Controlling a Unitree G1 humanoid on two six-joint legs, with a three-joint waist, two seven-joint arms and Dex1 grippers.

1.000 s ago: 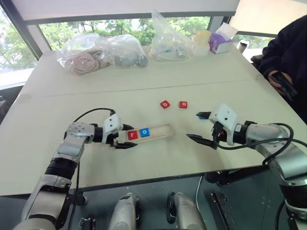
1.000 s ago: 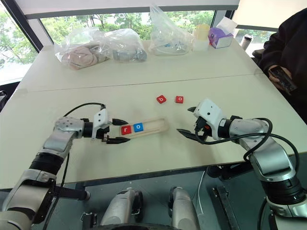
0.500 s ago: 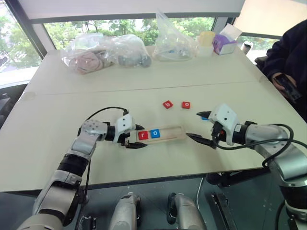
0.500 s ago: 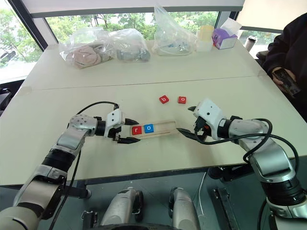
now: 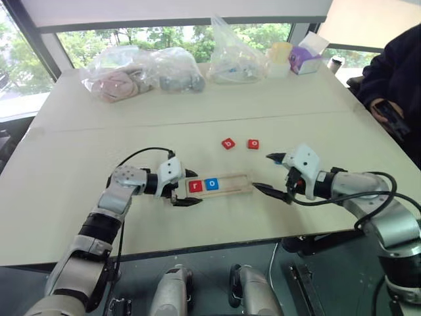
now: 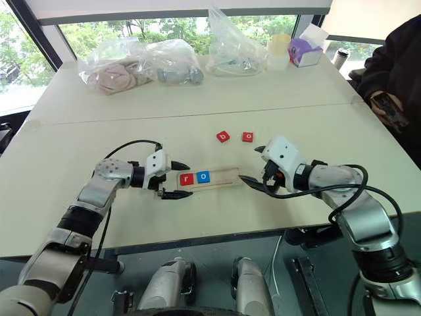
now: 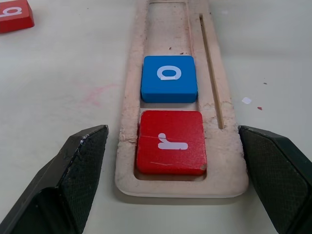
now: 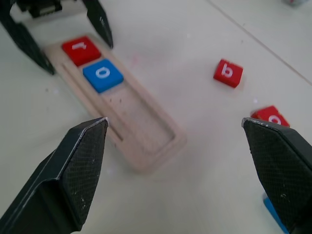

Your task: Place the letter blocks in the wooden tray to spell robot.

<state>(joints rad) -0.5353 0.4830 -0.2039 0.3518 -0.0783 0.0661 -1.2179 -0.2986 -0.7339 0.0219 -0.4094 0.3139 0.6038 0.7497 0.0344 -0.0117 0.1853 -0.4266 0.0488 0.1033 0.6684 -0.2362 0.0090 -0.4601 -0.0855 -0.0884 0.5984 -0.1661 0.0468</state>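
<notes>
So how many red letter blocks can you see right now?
3. A red square "r" block sits in the long light-wood tray beside a blue one. A red "b" block and a red "o" block lie loose on the table beyond it. Others may be hidden.

tray (image 7: 222, 141): pale wood | r block (image 7: 170, 142): red | o block (image 7: 169, 78): blue
</notes>
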